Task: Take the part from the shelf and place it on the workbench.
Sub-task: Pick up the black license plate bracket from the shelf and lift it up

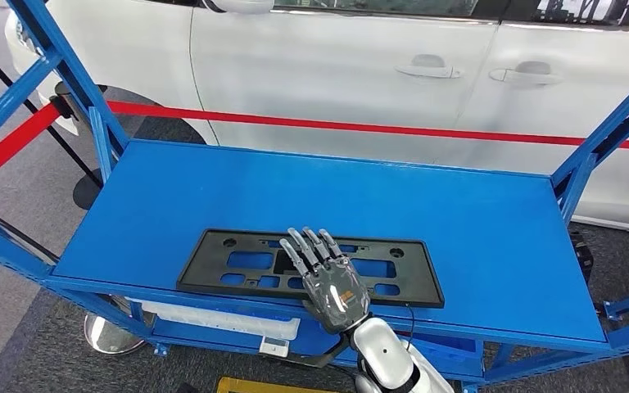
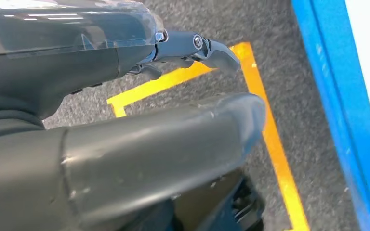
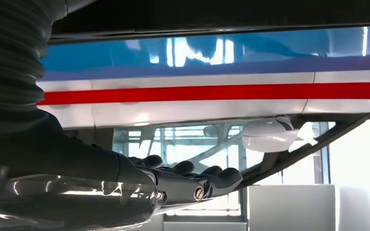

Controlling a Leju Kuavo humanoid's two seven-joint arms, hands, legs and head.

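The part (image 1: 311,268), a flat black plastic frame with cutouts, lies on the blue shelf (image 1: 459,237) near its front edge. The robot's right hand (image 1: 328,277) hovers palm down above the part's middle, fingers straight and slightly spread, gripping nothing. The left hand (image 2: 173,62) hangs over grey carpet marked with yellow tape (image 2: 270,130); whether its fingers are spread cannot be told. A white car (image 1: 360,74) stands behind the shelf.

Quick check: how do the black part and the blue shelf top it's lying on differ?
The black part is a flat frame pierced with cutouts; the shelf top is solid blue. The part covers only a strip near the front edge; the shelf top spans the rack. The right hand hovers over the part. Both lie flat.
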